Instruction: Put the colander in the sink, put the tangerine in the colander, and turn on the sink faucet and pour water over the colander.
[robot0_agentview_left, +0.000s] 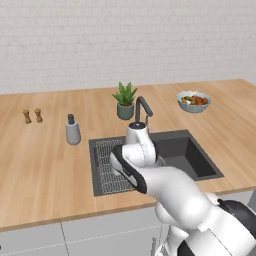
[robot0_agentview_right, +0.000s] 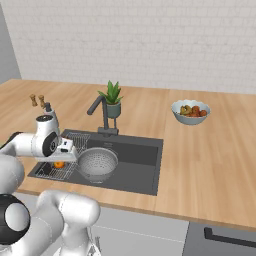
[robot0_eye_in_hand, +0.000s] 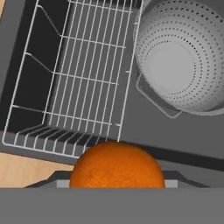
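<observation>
My gripper (robot0_agentview_right: 59, 160) hangs over the left part of the sink (robot0_agentview_right: 142, 167), above the wire rack (robot0_eye_in_hand: 83, 74), and is shut on the tangerine (robot0_eye_in_hand: 116, 164). The bright orange fruit (robot0_agentview_right: 59, 164) shows just under the hand. The colander (robot0_agentview_right: 98, 164), a silvery perforated bowl, stands upright in the sink to the right of the rack. In the hand view the colander (robot0_eye_in_hand: 183, 57) lies beyond the fruit at the upper right, with nothing in it. The dark arched sink faucet (robot0_agentview_right: 102, 112) rises behind the basin, its spout pointing left; no water runs.
A pale bowl of mixed fruit (robot0_agentview_left: 193, 101) sits on the wooden counter at the right. A potted plant (robot0_agentview_left: 125, 100) stands behind the faucet (robot0_agentview_left: 142, 107). A grey soap dispenser (robot0_agentview_left: 73, 131) and two small shakers (robot0_agentview_left: 32, 116) are to the left of the sink.
</observation>
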